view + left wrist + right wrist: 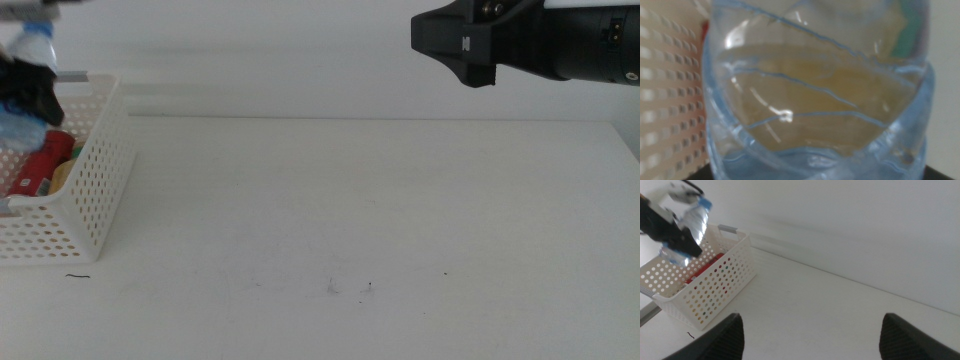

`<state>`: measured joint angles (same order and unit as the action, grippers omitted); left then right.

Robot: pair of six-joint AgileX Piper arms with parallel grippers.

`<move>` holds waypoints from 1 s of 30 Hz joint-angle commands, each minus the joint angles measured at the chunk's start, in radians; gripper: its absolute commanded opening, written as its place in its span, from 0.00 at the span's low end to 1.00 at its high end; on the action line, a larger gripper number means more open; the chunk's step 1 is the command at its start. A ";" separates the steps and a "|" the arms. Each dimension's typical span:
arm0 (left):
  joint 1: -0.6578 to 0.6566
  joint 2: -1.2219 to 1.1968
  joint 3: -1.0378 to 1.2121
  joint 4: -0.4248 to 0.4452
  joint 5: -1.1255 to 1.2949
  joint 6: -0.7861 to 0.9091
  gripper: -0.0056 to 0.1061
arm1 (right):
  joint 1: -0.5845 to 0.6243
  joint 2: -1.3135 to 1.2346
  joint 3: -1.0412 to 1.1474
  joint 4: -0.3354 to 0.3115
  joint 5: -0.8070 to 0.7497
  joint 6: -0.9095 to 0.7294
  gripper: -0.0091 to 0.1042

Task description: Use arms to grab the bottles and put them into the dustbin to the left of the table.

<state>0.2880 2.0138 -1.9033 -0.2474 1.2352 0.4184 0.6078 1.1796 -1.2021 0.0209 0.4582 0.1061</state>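
My left gripper (28,92) is shut on the clear water bottle (28,45) and holds it tilted above the white perforated dustbin (95,195) at the table's left edge. The bottle fills the left wrist view (815,90), with the dustbin wall (665,100) beside it. The red can (42,165) and part of the yellowish tea bottle (66,174) lie inside the dustbin. The right wrist view shows the bottle (694,221), the left gripper (671,234), the dustbin (715,292) and the can (707,266). My right gripper (470,50) (812,340) is open and empty, high at the back right.
The white table (350,200) has a few small dark specks (350,288) near the front middle and a dark scuff (77,276) in front of the dustbin. A pale wall stands behind the table.
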 commanded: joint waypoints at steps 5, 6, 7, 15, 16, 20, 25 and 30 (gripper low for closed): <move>0.001 0.090 -0.014 0.035 -0.014 0.000 0.08 | 0.000 -0.005 -0.006 -0.012 -0.010 -0.001 0.80; 0.001 0.095 -0.014 0.043 -0.014 0.000 0.10 | 0.000 -0.005 -0.006 -0.012 -0.010 -0.001 0.80; 0.001 0.103 -0.014 0.050 -0.014 0.000 0.14 | 0.000 -0.005 -0.006 -0.012 -0.010 -0.001 0.80; 0.001 0.099 -0.014 0.061 -0.014 -0.010 0.89 | 0.000 -0.005 -0.006 -0.012 -0.010 -0.001 0.80; 0.001 0.093 -0.014 0.058 -0.014 -0.019 0.89 | 0.000 -0.005 -0.006 -0.012 -0.010 -0.001 0.80; -0.004 0.037 -0.014 0.034 -0.014 -0.033 0.89 | 0.000 -0.005 -0.006 -0.012 -0.010 -0.001 0.80; -0.056 -0.110 0.022 0.059 -0.014 -0.059 0.89 | 0.000 -0.005 -0.006 -0.012 -0.010 -0.001 0.80; -0.166 -0.339 0.195 0.049 -0.148 -0.110 0.89 | 0.000 -0.005 -0.006 -0.012 -0.010 -0.001 0.80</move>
<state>0.1518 1.7488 -1.7605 -0.1910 1.1414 0.3423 0.6078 1.1796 -1.2021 0.0209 0.4572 0.1061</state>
